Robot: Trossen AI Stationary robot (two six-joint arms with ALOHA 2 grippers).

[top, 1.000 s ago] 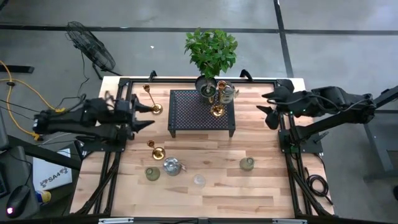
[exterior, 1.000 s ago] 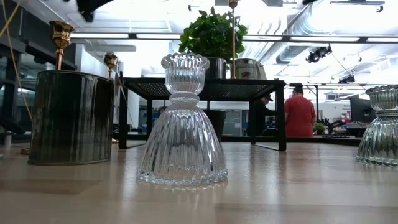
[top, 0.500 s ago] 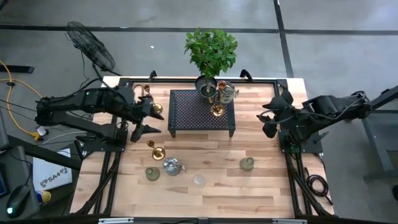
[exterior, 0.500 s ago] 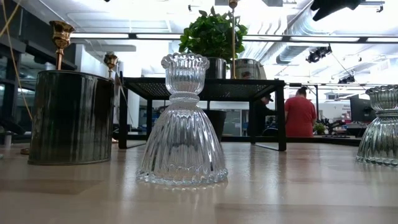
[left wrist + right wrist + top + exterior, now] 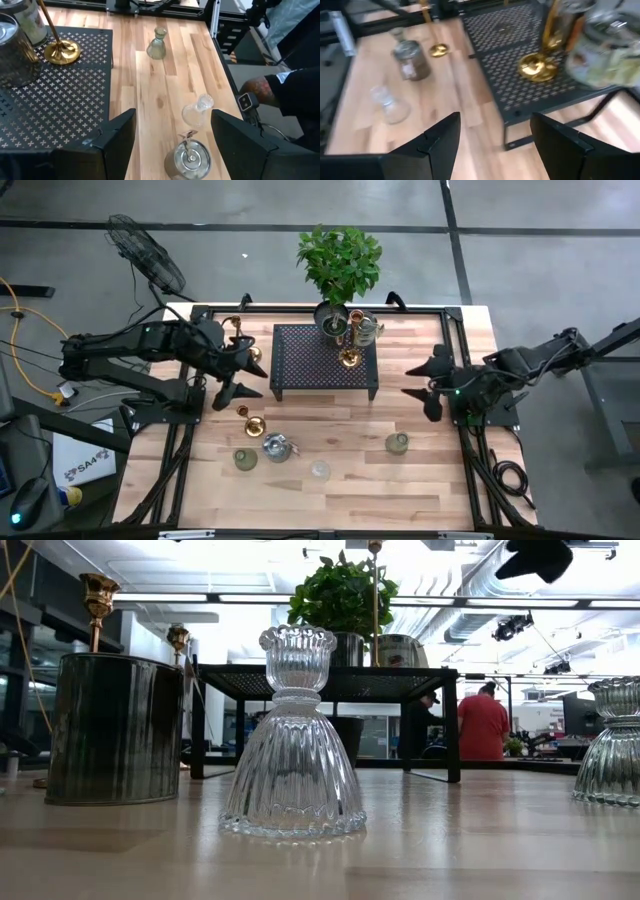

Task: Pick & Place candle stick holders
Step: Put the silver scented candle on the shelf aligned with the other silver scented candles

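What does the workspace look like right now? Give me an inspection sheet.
Surface: wooden table, dry.
Job's things: candle stick holders; brass stick on black stand, clear glass one near the front, greenish one.
Clutter: potted plant.
Grippers: left gripper beside the stand, jaws open, empty; right gripper over the right edge, jaws open, empty.
Cables: yellow cable on the floor.
Surroundings: fan; person behind.

Wooden table (image 5: 340, 480) bears black stand (image 5: 325, 362) and holders (image 5: 275, 448).
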